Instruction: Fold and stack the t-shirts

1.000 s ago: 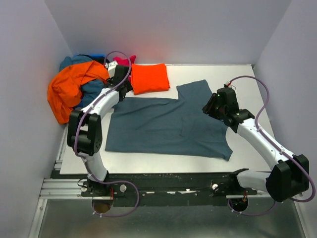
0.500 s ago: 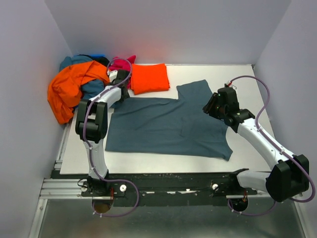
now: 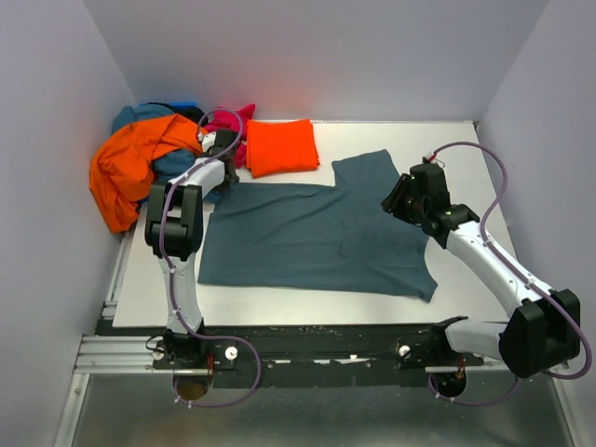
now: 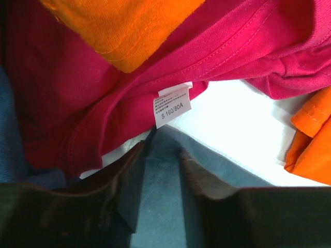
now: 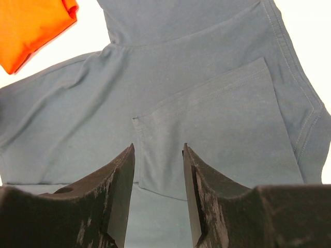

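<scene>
A blue-grey t-shirt (image 3: 307, 233) lies spread out flat in the middle of the white tabletop (image 3: 466, 149). One part of it is folded over on top of itself on the right side.

The left arm (image 3: 182, 219) reaches to the far left corner of this shirt. The left jaws are down low there, with a small gap between them. The corner of the blue-grey shirt lies in that gap. They do not pinch it yet. Just past them is a pink t-shirt (image 4: 77, 103) with a small white label (image 4: 172, 106).

The right arm (image 3: 484, 251) is over the right side of the blue-grey shirt. The right jaws are partly open and hold nothing. The folded part lies right below them.

An orange-red t-shirt (image 3: 279, 147) is folded into a neat block at the back of the tabletop, near the blue-grey shirt. In the far left corner there is a messy pile with an orange t-shirt (image 3: 126, 177) and a teal t-shirt (image 3: 138, 118).
</scene>
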Motion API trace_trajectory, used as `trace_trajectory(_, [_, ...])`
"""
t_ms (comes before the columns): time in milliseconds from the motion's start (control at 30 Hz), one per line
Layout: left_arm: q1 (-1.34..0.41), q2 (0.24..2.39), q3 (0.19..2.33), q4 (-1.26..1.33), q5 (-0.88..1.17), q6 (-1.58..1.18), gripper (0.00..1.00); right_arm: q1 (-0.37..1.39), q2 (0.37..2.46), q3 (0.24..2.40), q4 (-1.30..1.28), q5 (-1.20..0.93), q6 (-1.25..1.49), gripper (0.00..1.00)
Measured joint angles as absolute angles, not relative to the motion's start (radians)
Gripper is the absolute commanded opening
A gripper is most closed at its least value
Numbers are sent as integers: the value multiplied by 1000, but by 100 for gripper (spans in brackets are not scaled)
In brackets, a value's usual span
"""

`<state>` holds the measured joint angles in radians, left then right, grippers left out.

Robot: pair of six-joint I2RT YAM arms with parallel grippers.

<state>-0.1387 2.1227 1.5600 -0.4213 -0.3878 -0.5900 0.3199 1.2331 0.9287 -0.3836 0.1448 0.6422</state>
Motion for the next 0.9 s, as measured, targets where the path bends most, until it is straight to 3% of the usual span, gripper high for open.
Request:
trace_trajectory(300, [-126,2127,1563,-422,-337,-590,39,305,1256,929,-384,142,643,50])
trace_trajectory(367, [-117,2142,1585,-431,-323,-590,29,301,1256,929,-384,141,643,50])
trace_trajectory(467, [-96,2157,1603,-429,-298,-594,0,295,1262,929,-383,139,643,50])
trace_trajectory(900, [-56,2101,1510,-320,-205,-570,0,175,1567,1148,-358,124,638,50])
